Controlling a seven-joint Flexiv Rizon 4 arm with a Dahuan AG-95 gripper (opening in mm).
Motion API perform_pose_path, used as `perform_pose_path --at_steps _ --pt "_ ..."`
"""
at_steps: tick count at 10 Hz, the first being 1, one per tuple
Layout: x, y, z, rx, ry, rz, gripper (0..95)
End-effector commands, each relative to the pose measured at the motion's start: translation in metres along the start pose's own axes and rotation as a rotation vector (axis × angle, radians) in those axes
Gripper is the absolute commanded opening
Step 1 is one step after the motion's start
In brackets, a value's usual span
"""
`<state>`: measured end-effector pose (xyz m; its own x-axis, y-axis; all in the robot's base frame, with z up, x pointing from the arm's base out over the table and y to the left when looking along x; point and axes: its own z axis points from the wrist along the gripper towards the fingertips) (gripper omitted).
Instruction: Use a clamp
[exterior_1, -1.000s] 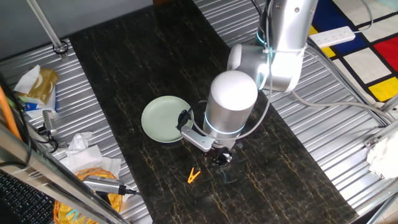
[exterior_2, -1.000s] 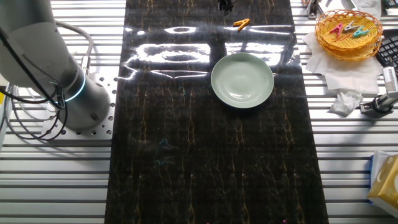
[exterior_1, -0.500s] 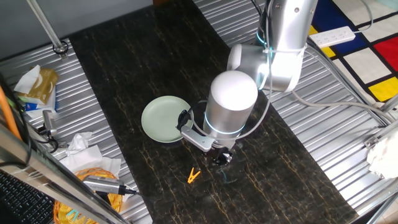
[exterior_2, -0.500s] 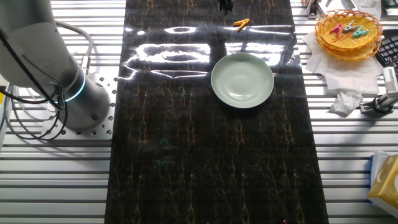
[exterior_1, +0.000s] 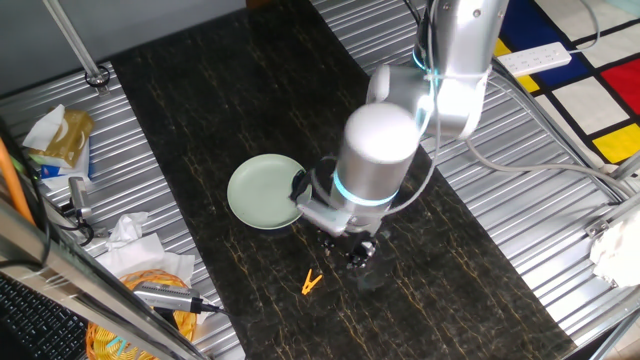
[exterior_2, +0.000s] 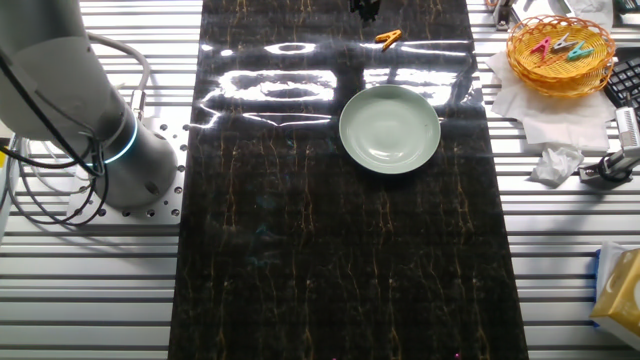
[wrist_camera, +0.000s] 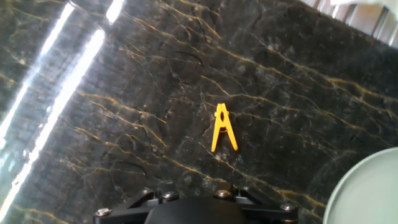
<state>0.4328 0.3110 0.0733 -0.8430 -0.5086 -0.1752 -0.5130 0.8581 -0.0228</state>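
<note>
The clamp (exterior_1: 312, 284) is a tiny orange clothespin lying flat on the dark marble table, apart from the pale green plate (exterior_1: 262, 190). It also shows in the other fixed view (exterior_2: 388, 39) and in the middle of the hand view (wrist_camera: 222, 127), its prongs splayed toward the camera. My gripper (exterior_1: 358, 251) hangs under the arm's wrist, to the right of the clamp and above the table, touching nothing. It appears at the top edge of the other fixed view (exterior_2: 363, 8). Its fingertips are hidden, so the jaw state is unclear. The plate's rim (wrist_camera: 348, 180) shows at the hand view's right.
A wicker basket (exterior_2: 560, 50) holding several coloured clips stands off the table's corner on white paper. Crumpled tissue (exterior_2: 555, 165) and tools lie beside it. The arm's base (exterior_2: 110, 150) stands on the ribbed metal bench. A power strip (exterior_1: 535, 58) lies at the back right.
The arm's wrist has turned slightly above the table. The clamp and the plate have not moved.
</note>
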Motion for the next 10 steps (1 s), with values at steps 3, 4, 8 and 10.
perform_pose_path --at_steps 3,4,8,10 --pt "0.004 -0.002 0.024 0.024 -0.098 -0.03 57.0" --pt "0.004 -0.002 0.029 0.026 -0.108 -0.027 57.0" --pt "-0.001 -0.005 0.03 0.029 -0.12 -0.028 57.0" --pt "-0.007 -0.009 0.032 0.04 -0.108 -0.037 57.0"
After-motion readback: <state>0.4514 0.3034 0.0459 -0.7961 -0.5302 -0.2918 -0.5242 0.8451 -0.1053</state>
